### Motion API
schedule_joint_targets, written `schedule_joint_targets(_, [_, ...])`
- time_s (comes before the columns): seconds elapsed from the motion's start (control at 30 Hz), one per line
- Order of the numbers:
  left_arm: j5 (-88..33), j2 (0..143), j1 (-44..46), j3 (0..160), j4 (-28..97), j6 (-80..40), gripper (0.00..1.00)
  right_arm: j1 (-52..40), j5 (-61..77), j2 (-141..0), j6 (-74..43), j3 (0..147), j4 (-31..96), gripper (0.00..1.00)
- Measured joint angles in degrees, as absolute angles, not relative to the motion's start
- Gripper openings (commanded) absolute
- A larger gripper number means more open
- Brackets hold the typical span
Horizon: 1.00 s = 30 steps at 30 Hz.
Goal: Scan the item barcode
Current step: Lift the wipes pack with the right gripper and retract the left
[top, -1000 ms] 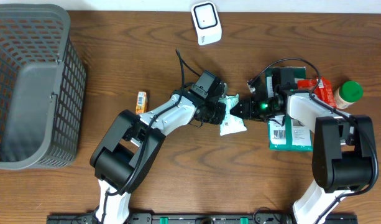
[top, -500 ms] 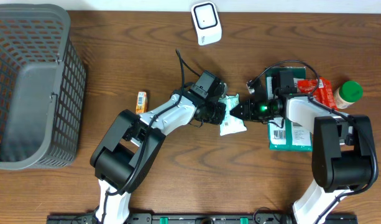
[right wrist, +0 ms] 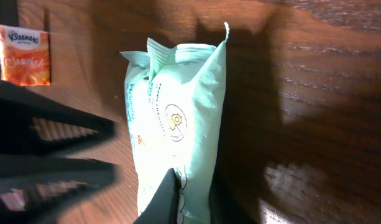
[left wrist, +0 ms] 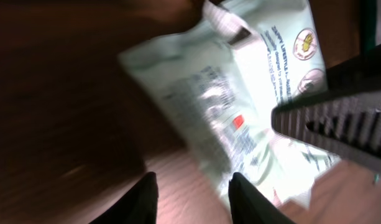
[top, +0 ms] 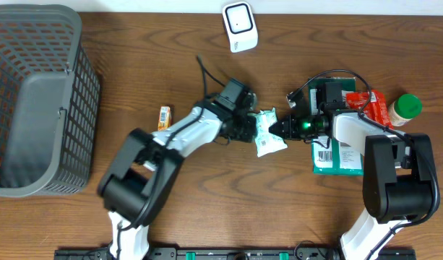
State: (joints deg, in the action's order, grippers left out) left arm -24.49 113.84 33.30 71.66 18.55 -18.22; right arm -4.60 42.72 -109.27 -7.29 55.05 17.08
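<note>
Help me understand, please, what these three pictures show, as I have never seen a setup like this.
These are two robot arms at a wooden table, each ending in a two-finger gripper. The wide picture looks down from above; the other two come from cameras on the wrists, so they show things close up. On the table are a grey basket, a white device that is likely the barcode scanner, a small orange packet, a green box, a red packet and a green-lidded jar. In the middle lies a pale green packet. The right gripper appears to pinch its side, while the left gripper stands open close beside it, holding nothing.
</note>
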Motion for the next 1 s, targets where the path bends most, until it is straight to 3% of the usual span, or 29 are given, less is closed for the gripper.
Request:
schedule_joint_targets(0.4, [-21.2,87.0,23.4,71.5,27.6,-18.2,0.61,-4.6,41.6,-99.0,-7.0,54.9,21.1,0.01])
schedule_joint_targets(0.7, [-11.2,84.6,13.5,71.5,37.5,-18.2,0.70,-6.2,38.4,-91.7,-6.2,60.2,34.0,0.01])
schedule_joint_targets(0.8, [-9.7,84.6,10.0,71.5,38.0,-18.3,0.81,-8.2,34.6,-91.5,-5.5,66.5,40.2,0.01])
schedule_joint_targets(1.0, [-8.6,84.6,6.2,71.5,38.7,-18.2,0.83,-14.2,25.1,-91.5,-5.3,80.6,51.8,0.01])
